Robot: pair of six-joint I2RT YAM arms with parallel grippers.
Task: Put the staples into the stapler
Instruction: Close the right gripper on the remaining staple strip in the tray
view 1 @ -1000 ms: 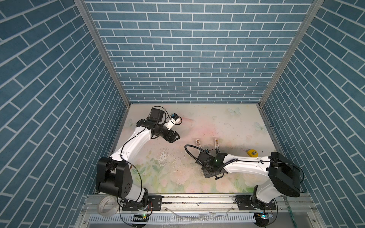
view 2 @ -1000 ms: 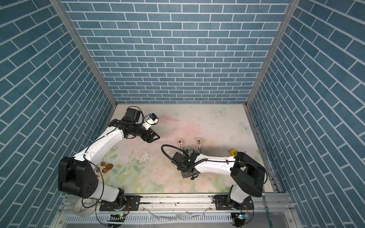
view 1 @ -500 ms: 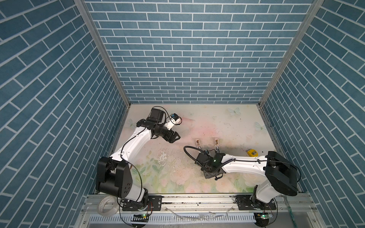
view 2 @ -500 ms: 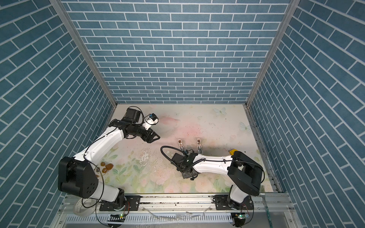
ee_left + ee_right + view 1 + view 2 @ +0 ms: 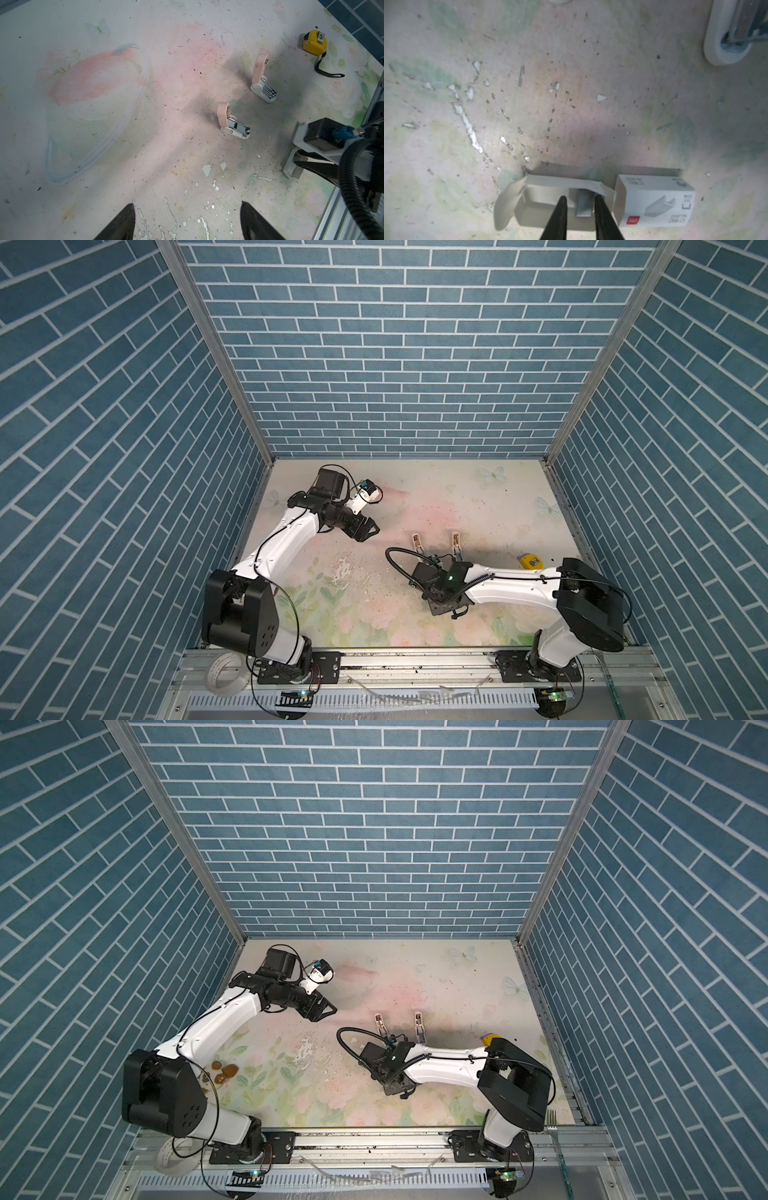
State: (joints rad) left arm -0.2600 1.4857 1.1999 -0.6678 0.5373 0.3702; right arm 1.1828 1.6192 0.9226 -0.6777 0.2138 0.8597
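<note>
Two pink staplers stand hinged open mid-table: one [image 5: 417,542] [image 5: 232,122] and a second [image 5: 456,542] [image 5: 262,81], with bare metal channels showing. In the right wrist view the staples [image 5: 583,204], a short grey strip, lie in a small white cardboard tray [image 5: 529,209]. My right gripper [image 5: 580,197] [image 5: 449,608] points down into the tray. Its narrowly parted fingers straddle the strip, and a gap shows beside one finger. In both top views the arm hides the tray. My left gripper [image 5: 365,531] [image 5: 188,204] hovers open and empty, left of the staplers.
The white sleeve with a red mark [image 5: 654,203] lies right beside the tray. A yellow tape measure [image 5: 530,561] [image 5: 314,42] sits near the right wall. Brown lumps [image 5: 224,1071] lie by the left arm's base. The mat is scuffed, with loose staple bits.
The right arm's elbow has eased slightly to the left. Both grippers keep the same opening and the left arm has not moved.
</note>
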